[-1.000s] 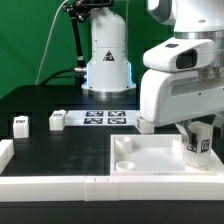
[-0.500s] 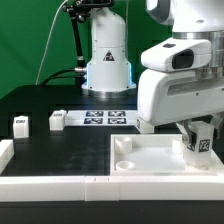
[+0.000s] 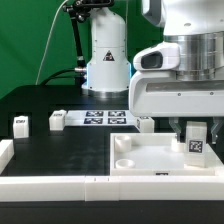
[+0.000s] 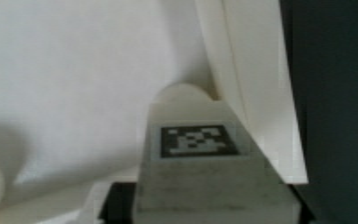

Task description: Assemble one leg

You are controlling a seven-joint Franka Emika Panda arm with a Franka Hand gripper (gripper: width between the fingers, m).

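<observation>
Right of frame: gripper directly over the leg. Wrist view has the leg filling the gap between dark finger edges, but cannot tell whether it is clenched or released. The leg stands upright near the right edge of the white tray piece, lower right of frame, its black-and-white square tag facing the camera. Centre: marker board, tags only; dark sticker on the arm base too small to read.

The white arm fills the upper right of the exterior view, wrist pointing straight down. The gripper hangs vertical, its fingers slightly parted.
</observation>
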